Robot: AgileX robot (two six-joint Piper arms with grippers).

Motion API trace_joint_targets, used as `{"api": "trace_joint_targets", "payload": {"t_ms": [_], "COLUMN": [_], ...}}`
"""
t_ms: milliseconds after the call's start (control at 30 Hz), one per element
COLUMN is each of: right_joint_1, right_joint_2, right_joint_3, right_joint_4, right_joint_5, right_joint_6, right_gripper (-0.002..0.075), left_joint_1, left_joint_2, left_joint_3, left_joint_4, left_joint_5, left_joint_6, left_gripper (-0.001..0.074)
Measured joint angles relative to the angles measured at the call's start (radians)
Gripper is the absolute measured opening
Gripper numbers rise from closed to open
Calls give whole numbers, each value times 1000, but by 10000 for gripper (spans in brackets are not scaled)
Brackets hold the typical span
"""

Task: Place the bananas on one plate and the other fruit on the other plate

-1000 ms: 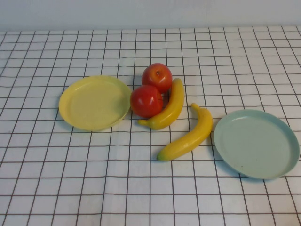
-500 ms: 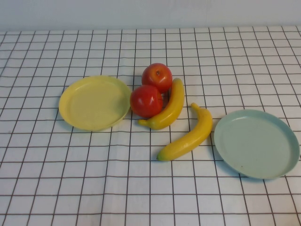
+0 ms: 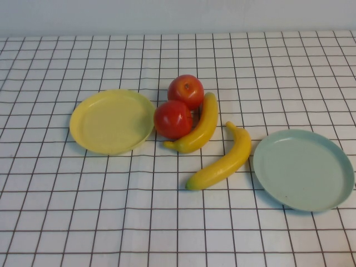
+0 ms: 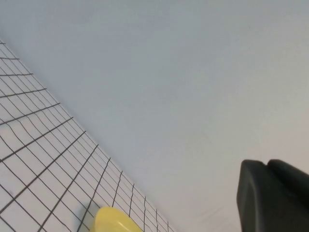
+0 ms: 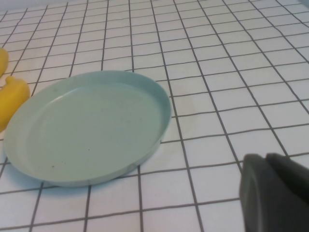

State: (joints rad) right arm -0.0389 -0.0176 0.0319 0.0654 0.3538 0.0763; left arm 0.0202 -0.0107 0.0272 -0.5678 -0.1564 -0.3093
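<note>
Nothing differs btwn the earlier high views and this one: fruit, plates, cloth all in the same spots, no arm in the high view. So the task hasn't started — both plates empty, all four fruits on the cloth.

Yellow plate [image 3: 112, 121] sits left of centre; pale blue-green plate [image 3: 303, 168] sits right and a bit nearer. Btwn them, the fruit cluster. Two red apples: far apple [image 3: 186, 91] and near apple [image 3: 173, 118], touching each other, the near one just beside the yellow plate's rim. Far banana [image 3: 197, 128] curls against both apples. Near banana [image 3: 222, 159] lies apart from that, its far tip close to the blue-green plate.

Left gripper [image 4: 275, 195]: only a dark corner shows in its wrist view, held up, aimed at the wall w/ a sliver of yellow plate below. Jaws — shut, empty. Right gripper [image 5: 275, 191]: same dark corner, just beside the blue-green plate's near-right side. Jaws — shut, empty too.

Surface: white cloth w/ black grid [image 3: 167, 222], mostly flat, slight ripples. Plain pale wall [image 3: 178, 16] at the far edge. Nothing else on the table.
</note>
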Motion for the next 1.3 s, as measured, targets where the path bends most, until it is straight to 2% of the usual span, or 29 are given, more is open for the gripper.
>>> {"api": "trace_joint_targets", "payload": {"t_ms": [133,200,333,400,467,500,600,700,800,933,1167,1300], "right_joint_1": [0,0,0,0,0,0,0,0,0,0,0,0], "right_joint_2": [0,0,0,0,0,0,0,0,0,0,0,0], "right_joint_3": [0,0,0,0,0,0,0,0,0,0,0,0], "right_joint_4": [0,0,0,0,0,0,0,0,0,0,0,0], "right_joint_5": [0,0,0,0,0,0,0,0,0,0,0,0], "right_joint_6": [0,0,0,0,0,0,0,0,0,2,2,2], "right_gripper": [-17,-17,-17,-17,-17,-17,-17,-17,-17,-17,-17,-17], "left_joint_1": [0,0,0,0,0,0,0,0,0,-43,-215,-305], "left_joint_2": [0,0,53,121,184,224,344,453,557,670,872,1005], "left_joint_3": [-2,-41,-222,-303,-370,-401,-475,-538,-604,-669,-748,-789], "left_joint_4": [-4,36,221,281,309,309,303,291,258,208,197,278], "left_joint_5": [21,129,419,510,558,574,595,628,685,710,693,655], "left_joint_6": [-54,-55,135,258,409,482,632,690,745,809,916,926], "left_gripper": [-5,-5,-3,24,90,146,359,569,659,668,668,668]}}
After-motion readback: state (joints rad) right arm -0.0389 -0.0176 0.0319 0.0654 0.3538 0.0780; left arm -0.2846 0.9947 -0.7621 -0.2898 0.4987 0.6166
